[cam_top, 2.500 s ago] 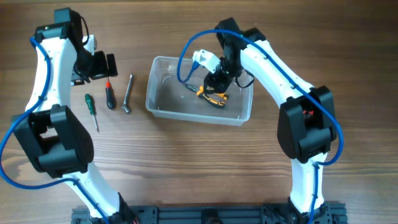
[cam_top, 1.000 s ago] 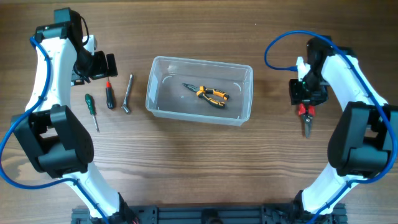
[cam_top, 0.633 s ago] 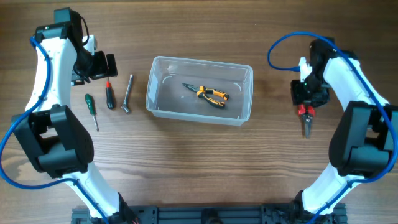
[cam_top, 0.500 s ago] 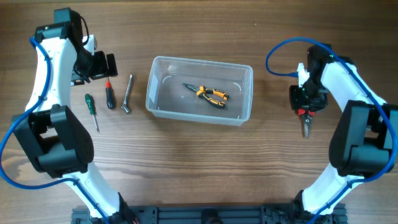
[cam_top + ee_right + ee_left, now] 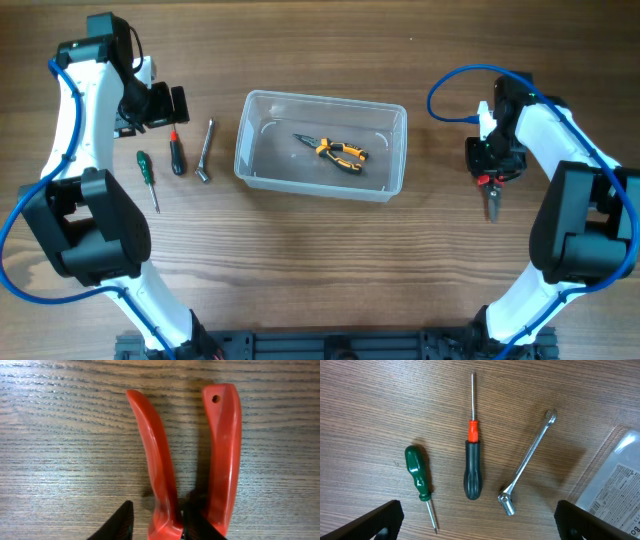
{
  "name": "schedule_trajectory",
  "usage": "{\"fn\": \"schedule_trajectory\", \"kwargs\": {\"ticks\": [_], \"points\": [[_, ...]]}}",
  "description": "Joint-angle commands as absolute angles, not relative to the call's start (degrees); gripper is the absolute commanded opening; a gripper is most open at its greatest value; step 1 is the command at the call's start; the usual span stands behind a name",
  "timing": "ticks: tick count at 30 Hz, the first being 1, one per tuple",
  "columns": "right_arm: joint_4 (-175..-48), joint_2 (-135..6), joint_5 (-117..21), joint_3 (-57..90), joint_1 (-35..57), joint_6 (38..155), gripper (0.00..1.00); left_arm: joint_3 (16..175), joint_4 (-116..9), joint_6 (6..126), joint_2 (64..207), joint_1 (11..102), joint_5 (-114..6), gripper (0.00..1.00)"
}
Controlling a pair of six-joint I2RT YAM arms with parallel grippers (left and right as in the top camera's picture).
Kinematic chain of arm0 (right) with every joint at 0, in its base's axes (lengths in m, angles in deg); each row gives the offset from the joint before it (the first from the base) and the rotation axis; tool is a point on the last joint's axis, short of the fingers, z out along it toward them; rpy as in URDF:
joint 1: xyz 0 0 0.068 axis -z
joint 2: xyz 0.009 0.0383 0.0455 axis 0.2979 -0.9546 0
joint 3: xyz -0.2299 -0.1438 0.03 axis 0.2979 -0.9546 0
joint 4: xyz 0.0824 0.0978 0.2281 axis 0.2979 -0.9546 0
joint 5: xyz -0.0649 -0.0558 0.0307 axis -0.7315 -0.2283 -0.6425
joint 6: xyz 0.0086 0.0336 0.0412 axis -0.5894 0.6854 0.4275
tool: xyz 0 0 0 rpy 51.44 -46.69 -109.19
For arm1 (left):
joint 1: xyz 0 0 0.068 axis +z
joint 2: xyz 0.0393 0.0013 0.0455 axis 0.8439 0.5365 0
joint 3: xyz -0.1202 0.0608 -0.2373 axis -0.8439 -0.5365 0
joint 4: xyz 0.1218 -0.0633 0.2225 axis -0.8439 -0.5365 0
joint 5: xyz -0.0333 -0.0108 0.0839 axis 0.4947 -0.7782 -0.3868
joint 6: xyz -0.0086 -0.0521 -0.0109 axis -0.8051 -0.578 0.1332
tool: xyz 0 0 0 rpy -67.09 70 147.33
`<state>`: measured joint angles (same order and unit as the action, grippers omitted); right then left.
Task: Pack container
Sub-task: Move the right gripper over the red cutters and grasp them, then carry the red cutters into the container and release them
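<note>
Centred on the table [image 5: 300, 260], container [image 5: 310, 186] with orange pliers [image 5: 338, 152] inside; off to its right, right gripper [image 5: 160, 522] parted astride one handle of red pliers [image 5: 222, 455], not yet pinching, risking pivot or drop on lifting; left gripper [image 5: 487, 520] spread wide, empty.

Red-handled pliers [image 5: 157, 460], head end cut off by the right wrist view's lower edge.

The table [image 5: 300, 260] is marked by brown, dark-streaked wood grain. The container [image 5: 320, 98] is seen as clear and translucent. One pliers [image 5: 340, 152] is coloured orange and black, the other pliers [image 5: 220, 460] red. One screwdriver [image 5: 417, 472] is handled in green, the other screwdriver [image 5: 473, 475] in black with an orange collar; the wrench [image 5: 527, 465] is silver.
</note>
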<state>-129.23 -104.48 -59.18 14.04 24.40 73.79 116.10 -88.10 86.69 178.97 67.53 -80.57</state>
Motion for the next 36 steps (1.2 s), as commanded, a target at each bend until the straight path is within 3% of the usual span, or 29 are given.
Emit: {"fn": "schedule_trajectory", "kwargs": {"ticks": [1, 8, 10, 13, 17, 25, 31, 36], "points": [[-128.3, -104.9, -57.6, 11.5, 24.3, 73.5, 0.29, 116.9, -88.1, 85.9, 179.0, 67.8, -80.9, 1.0], [-127.1, -104.9, -57.5, 9.5, 24.3, 73.6, 0.2, 116.9, -88.1, 85.9, 179.0, 67.8, -80.9, 1.0], [-127.0, -104.9, -57.3, 9.5, 24.3, 73.6, 0.11, 116.9, -88.1, 85.9, 179.0, 67.8, -80.9, 1.0], [-127.0, -104.9, -56.6, 9.5, 24.3, 73.6, 0.05, 116.9, -88.1, 85.9, 179.0, 67.8, -80.9, 1.0], [-128.5, -104.9, -56.1, 12.2, 24.3, 73.8, 0.04, 116.9, -88.1, 85.9, 179.0, 67.8, -80.9, 1.0], [-140.9, -104.2, -51.1, 38.6, 22.4, 70.6, 0.04, 116.9, -88.1, 85.9, 179.0, 67.8, -80.9, 1.0], [-149.0, -103.9, -46.2, 58.7, 12.8, 61.3, 0.04, 116.9, -88.1, 85.9, 179.0, 67.8, -80.9, 1.0], [-151.1, -103.3, -41.6, 61.7, -1.6, 53.7, 0.04, 116.9, -88.1, 85.9, 179.0, 67.8, -80.9, 1.0]]}}
